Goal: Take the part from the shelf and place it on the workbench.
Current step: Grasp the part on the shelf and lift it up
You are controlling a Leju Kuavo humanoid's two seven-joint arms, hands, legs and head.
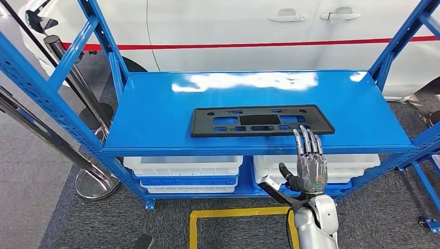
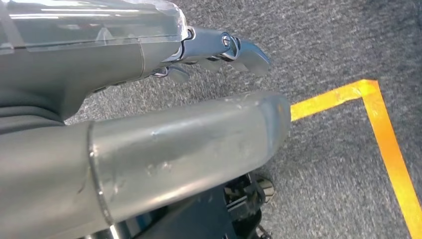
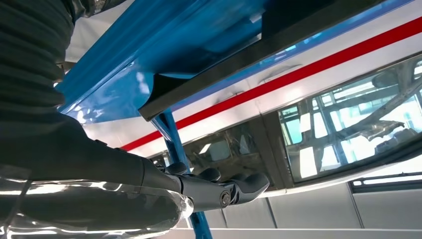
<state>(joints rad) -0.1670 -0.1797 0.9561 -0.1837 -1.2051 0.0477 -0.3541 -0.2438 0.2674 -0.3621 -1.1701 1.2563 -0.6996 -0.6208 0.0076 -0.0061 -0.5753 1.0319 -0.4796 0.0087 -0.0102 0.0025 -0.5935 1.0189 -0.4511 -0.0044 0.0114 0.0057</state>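
From the head view I see the part (image 1: 262, 121), a flat black plastic plate with cut-outs, lying flat on the blue shelf (image 1: 155, 111), toward the shelf's front and about midway along its length. My right robot hand (image 1: 310, 167) is raised in front of the shelf edge, fingers (image 1: 306, 141) stretched straight and close together, pointing at the part; their tips overlap its near edge at the right end, though I cannot tell whether they touch it. The thumb sticks out to the side, and the robot hand holds nothing, so I read it as open. In the right wrist view the dark fingers (image 3: 234, 186) extend past the shelf's blue post, with the part's black edge (image 3: 209, 74) against the blue top surface above them.

My left robot hand (image 2: 149, 129) hangs over grey carpet (image 2: 323, 50) near a corner of orange floor tape (image 2: 378, 114); its thumb lies straight, the fingers look loosely bent, and nothing is in it, so open as well.

Under the shelf sit stacked white bins (image 1: 184, 166). Behind the rack stands a white car (image 1: 249, 26) with a red stripe, and a chrome stanchion (image 1: 96, 181) stands at the left
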